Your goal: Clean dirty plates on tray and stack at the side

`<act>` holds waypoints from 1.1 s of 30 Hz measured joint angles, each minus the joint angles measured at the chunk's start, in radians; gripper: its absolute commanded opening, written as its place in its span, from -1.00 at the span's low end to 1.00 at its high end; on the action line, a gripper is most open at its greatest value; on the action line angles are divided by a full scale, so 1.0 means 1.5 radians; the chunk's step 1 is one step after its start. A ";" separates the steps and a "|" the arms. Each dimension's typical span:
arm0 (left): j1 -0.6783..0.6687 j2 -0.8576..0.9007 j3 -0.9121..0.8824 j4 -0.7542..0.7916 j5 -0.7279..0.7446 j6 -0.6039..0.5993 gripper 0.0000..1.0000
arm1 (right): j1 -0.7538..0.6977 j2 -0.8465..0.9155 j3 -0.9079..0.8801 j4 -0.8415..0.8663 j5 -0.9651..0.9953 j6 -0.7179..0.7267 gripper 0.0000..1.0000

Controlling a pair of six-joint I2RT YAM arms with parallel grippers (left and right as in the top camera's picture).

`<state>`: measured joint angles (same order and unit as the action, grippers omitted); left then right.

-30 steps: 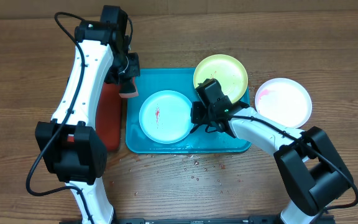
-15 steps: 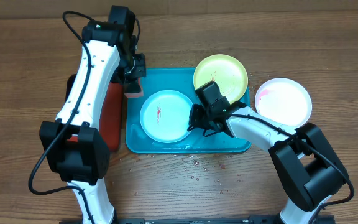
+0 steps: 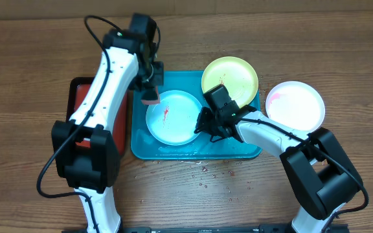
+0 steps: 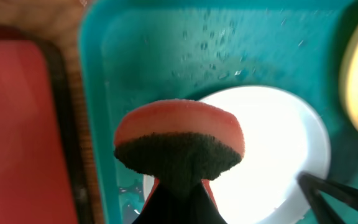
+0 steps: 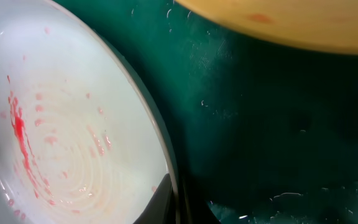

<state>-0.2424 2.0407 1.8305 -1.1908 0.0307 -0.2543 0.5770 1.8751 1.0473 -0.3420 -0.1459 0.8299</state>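
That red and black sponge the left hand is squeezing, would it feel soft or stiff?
Probably soft: the sponge bulges like a mushroom where the left hand pinches it. Its dark face looks coarse, so it should drag rather than slide on the plate.

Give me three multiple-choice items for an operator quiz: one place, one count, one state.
1. Against the turquoise rectangular plastic tray, the white round plastic plate lies: A) inside B) on the wooden table, right of it C) beneath
2. Round plates in view? A) one B) two C) three
3. The left gripper is: A) shut on the red-topped, dark-bottomed sponge B) open and empty C) out of view
Key: B, it rests on bare wood; C, white plus yellow-green plate and mint-blue plate; A, it pinches the sponge.
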 measured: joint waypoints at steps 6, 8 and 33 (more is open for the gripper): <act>-0.013 0.004 -0.111 0.080 0.002 0.025 -0.91 | 0.000 0.000 0.000 0.000 -0.003 0.003 -0.92; -0.019 0.005 -0.150 0.112 0.003 0.043 -0.92 | 0.000 0.000 0.000 0.000 -0.003 0.003 -0.93; -0.111 0.001 -0.292 0.311 0.244 0.194 -0.92 | 0.000 0.000 0.000 -0.004 -0.001 0.003 -0.92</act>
<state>-0.4084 2.0426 1.3926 -0.7242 0.3969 0.0368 0.5766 1.8751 1.0473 -0.3485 -0.1474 0.8345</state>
